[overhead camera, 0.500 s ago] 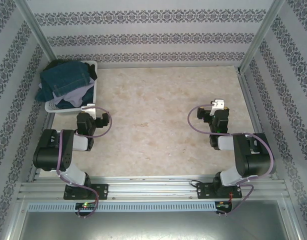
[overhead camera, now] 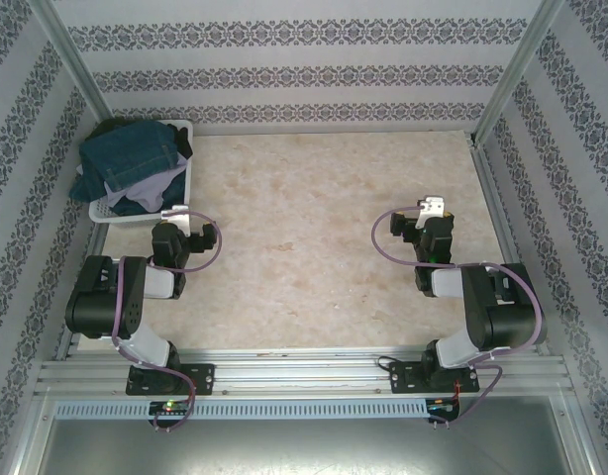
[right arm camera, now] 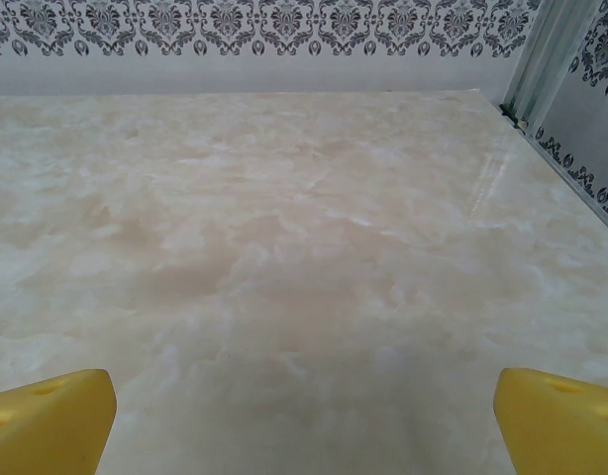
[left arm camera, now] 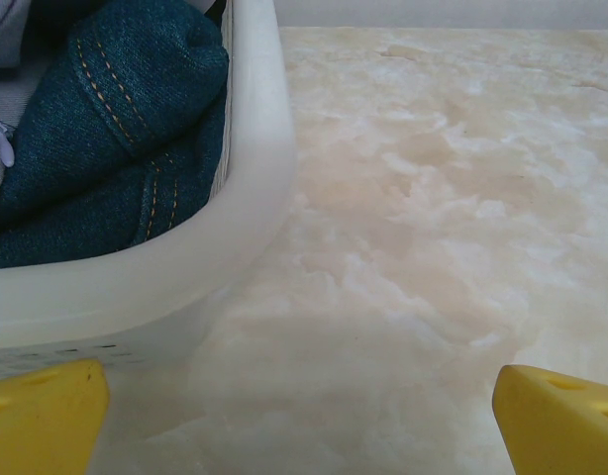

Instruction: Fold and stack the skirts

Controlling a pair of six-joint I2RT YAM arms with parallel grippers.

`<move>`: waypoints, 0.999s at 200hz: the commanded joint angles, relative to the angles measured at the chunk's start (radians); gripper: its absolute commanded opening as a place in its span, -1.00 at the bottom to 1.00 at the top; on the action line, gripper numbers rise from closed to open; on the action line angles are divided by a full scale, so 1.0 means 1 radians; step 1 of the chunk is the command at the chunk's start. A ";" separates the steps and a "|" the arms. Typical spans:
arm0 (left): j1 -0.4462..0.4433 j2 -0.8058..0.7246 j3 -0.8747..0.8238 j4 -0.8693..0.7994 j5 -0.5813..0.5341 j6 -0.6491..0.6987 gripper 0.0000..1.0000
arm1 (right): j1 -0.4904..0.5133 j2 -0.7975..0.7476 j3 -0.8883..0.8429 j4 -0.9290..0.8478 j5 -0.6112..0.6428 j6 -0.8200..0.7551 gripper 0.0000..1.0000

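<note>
Top external shows skirts [overhead camera: 131, 163] heaped in basket [overhead camera: 189, 158].

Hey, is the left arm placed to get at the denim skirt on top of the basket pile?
Probably yes. The left gripper sits open just outside the basket, and the denim skirt lies uncovered atop the pile; it only needs to clear the rim.

Damask-striped walls [overhead camera: 284, 79] around a marbled tabletop [overhead camera: 304, 247]
</note>
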 commanded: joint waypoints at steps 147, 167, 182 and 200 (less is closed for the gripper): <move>-0.012 -0.289 0.008 -0.198 -0.042 -0.004 1.00 | -0.002 -0.176 0.017 -0.158 0.017 0.023 0.95; -0.014 -0.496 0.107 -0.477 -0.202 -0.178 0.99 | -0.001 -0.316 0.091 -0.384 0.064 0.093 0.95; -0.014 -0.550 0.268 -0.778 -0.325 -0.329 1.00 | -0.002 -0.384 0.209 -0.618 0.062 0.185 0.95; -0.010 -0.481 0.504 -1.107 -0.414 -0.447 0.99 | 0.000 -0.404 0.327 -0.764 0.016 0.311 0.95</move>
